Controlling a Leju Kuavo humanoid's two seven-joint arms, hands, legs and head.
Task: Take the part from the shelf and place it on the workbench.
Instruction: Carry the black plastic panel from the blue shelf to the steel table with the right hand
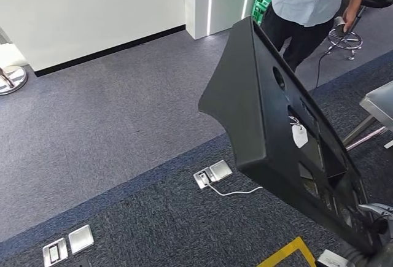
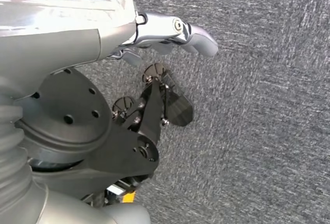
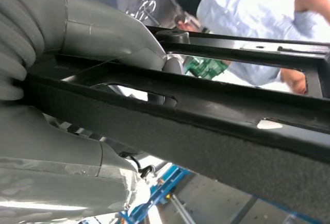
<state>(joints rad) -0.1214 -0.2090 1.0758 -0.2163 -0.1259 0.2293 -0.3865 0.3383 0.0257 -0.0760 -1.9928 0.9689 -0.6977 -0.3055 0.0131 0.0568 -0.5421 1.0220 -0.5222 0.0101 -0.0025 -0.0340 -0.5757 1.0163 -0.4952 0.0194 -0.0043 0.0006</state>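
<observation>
The right hand (image 3: 97, 80) grips the part (image 1: 278, 126), a big black plastic panel, by a bar near one end; in the right wrist view the thick grey thumb lies over the top of that bar and the darker fingers wrap beneath it. From the hand the panel sticks far out and upward, tilted, over the carpet (image 1: 116, 126), so the part is off the shelf and carried in the air, not yet on any workbench.

The left hand (image 2: 171, 31) hangs over the floor holding nothing, its fingers loosely curled and close together.

The main risk, as I judge it, is leverage: most of the panel's length lies beyond the grip, so a sway or quick turn could twist it round the bar and slip it loose. A person (image 1: 306, 3) stands close past the far tip, and a swing could strike them. The steel table edge (image 1: 377, 104) beside the panel could also catch it.

The panel is matte and smooth on its broad face, flared at one end, with a round hole and square cut-outs. Its underside looks rough and grainy. The carpet is grey, ribbed pile.
</observation>
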